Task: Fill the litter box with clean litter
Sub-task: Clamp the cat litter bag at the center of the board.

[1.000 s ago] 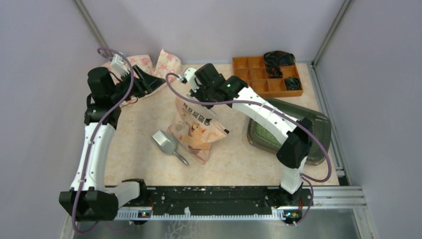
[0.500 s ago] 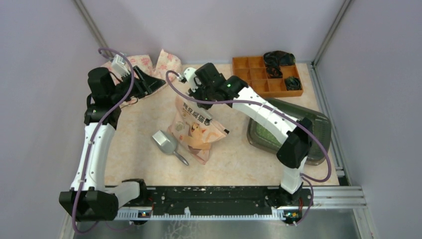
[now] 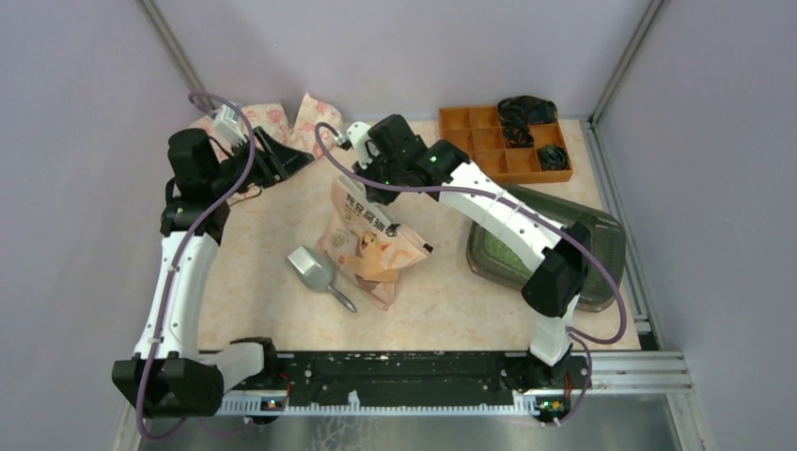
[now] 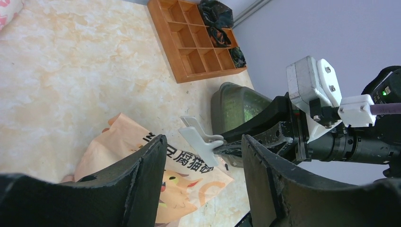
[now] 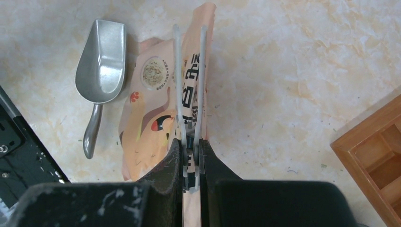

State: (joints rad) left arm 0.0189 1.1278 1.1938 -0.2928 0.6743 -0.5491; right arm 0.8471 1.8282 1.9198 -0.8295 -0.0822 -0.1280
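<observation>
Right arm (image 3: 512, 221) comes up from its near-right base, elbow bent over the right side of the beige marbled surface (image 3: 263, 225), forearm stretched back-left to the mid-rear. Right gripper (image 5: 190, 144) points down and left, jaws pressed together on the base of a white plastic two-pronged clip (image 4: 199, 139). The prongs stick out over the top edge of the pink-orange printed bag (image 3: 374, 246), which stands mid-surface; can't tell whether clip and bag touch. Left arm (image 3: 179, 272) goes up from the near-left base, elbow out at the near left, wrist turned to the right. Left gripper (image 3: 296, 158) hangs in the air aimed at the clip, jaws spread wide, nothing between them. The large dark grey-green rounded plastic litter box (image 3: 606, 246) sits on the right of the surface, just nearer than the orange wooden compartment organiser (image 3: 489, 141), partly hidden under the right arm's forearm and elbow. Clean litter (image 3: 496, 246), tiny light-green granules, shows inside the litter box at its left end. Grey metal scoop (image 3: 315, 270) lies just left of the bag, mouth back-left, handle near-right. Black items (image 3: 526, 111) fill the organiser's right compartments. Pink printed pouches (image 3: 320, 115) lie at the rear left, behind the left gripper.
</observation>
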